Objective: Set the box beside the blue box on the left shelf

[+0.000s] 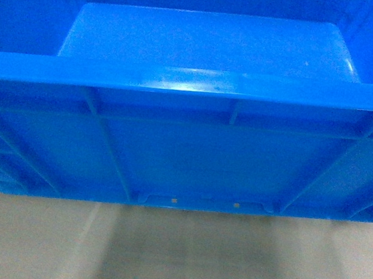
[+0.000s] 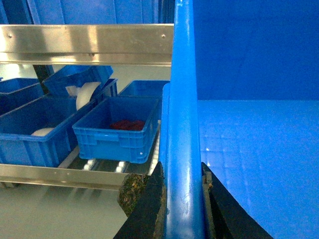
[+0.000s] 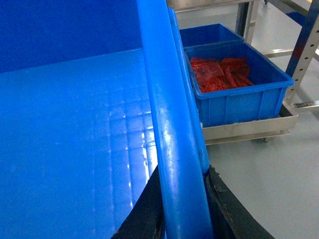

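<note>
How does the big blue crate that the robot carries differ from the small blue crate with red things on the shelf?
The carried box is large and empty, with a bare smooth floor; the small crate holds red items. The box is clamped at its rim by the left claw and right claw; the small crate rests on the shelf rollers. Both are bright blue ribbed plastic.

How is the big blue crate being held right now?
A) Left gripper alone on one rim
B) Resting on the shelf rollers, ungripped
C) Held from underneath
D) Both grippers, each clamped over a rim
D: the left gripper and the right gripper each straddle a rim of the box.
</note>
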Robot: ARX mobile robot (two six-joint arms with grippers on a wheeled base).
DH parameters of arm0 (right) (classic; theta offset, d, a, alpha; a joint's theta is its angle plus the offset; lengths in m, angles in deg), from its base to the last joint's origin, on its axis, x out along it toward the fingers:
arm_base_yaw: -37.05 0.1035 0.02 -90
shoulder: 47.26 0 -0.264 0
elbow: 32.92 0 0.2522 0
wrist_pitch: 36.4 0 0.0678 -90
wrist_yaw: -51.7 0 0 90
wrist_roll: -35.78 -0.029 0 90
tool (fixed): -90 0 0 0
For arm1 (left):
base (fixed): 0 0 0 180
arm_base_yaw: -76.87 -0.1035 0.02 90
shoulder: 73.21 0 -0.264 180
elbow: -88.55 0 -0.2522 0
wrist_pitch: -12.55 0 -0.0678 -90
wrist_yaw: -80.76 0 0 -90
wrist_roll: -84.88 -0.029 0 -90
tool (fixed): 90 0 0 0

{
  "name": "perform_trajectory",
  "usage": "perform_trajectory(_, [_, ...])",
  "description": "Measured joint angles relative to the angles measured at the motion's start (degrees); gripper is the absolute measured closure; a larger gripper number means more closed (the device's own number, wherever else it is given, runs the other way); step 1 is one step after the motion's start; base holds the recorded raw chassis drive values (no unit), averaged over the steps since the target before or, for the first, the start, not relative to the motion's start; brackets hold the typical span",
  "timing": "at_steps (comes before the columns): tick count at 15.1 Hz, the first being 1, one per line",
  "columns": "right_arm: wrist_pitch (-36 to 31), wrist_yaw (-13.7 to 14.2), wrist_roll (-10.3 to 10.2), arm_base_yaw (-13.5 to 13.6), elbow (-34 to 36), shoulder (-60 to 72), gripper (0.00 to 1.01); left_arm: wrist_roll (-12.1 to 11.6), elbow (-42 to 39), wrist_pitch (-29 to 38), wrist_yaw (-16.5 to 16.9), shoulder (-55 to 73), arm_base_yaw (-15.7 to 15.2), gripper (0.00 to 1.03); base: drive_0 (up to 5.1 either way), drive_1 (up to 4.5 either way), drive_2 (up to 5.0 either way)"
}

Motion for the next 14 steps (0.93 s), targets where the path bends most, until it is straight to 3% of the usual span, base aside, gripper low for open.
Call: perform_trajectory(14, [0.04,0.04,0.07,0.0,0.0,0.0,0.87,0.17,0.0,-0.02,0.28,0.0,0.0,0.91,0.0,0.0,0.0])
